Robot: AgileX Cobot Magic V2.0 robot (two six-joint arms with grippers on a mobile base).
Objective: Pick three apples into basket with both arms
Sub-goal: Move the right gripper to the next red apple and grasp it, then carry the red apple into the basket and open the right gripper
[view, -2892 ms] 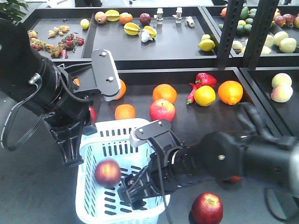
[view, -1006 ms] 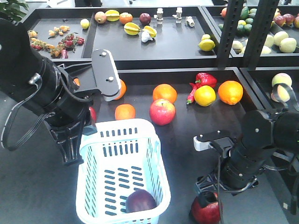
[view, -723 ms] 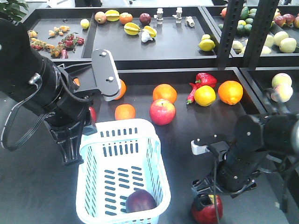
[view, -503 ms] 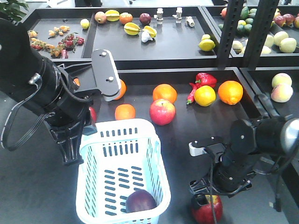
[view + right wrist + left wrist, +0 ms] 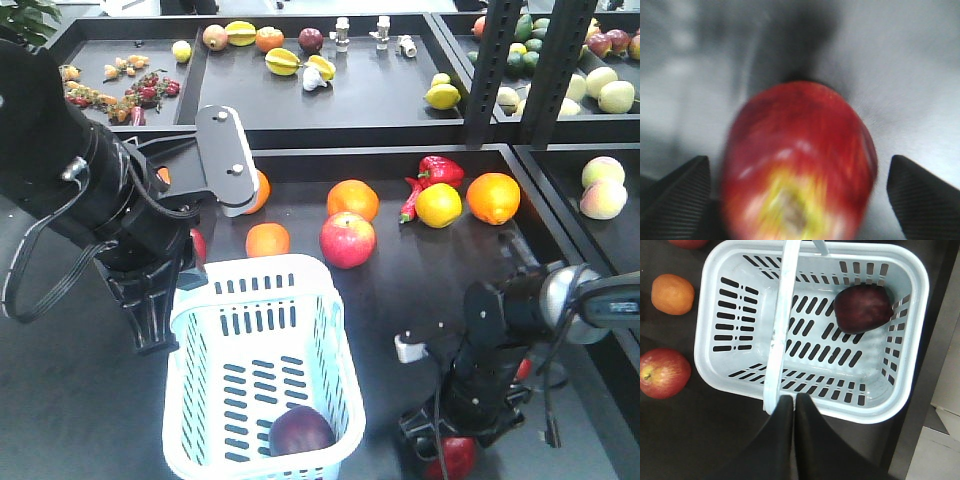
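The pale basket (image 5: 192, 330) stands at the front left, with one dark purple apple (image 5: 300, 431) in its near corner; the left wrist view also shows this apple (image 5: 862, 307) inside the basket (image 5: 905, 340). My left gripper (image 5: 158, 340) is at the basket's left rim, its fingers (image 5: 782, 412) shut together beside the end of the handle (image 5: 782, 315). My right gripper (image 5: 452, 452) reaches down over a red apple (image 5: 458, 458) at the front right. In the right wrist view this blurred apple (image 5: 797, 160) sits between the open gripper (image 5: 797, 200) fingers.
A pinkish-red apple (image 5: 348, 240) and oranges (image 5: 267, 240) lie behind the basket. A lemon (image 5: 438, 205), a red pepper (image 5: 437, 170) and another orange (image 5: 492, 198) lie further right. Raised black trays (image 5: 350, 95) of fruit and a dark post (image 5: 495, 70) stand at the back.
The apple that was falling into the basket now rests in its near corner. My right arm has swung from the basket to the front right and lowered over the red apple. The left arm is still.
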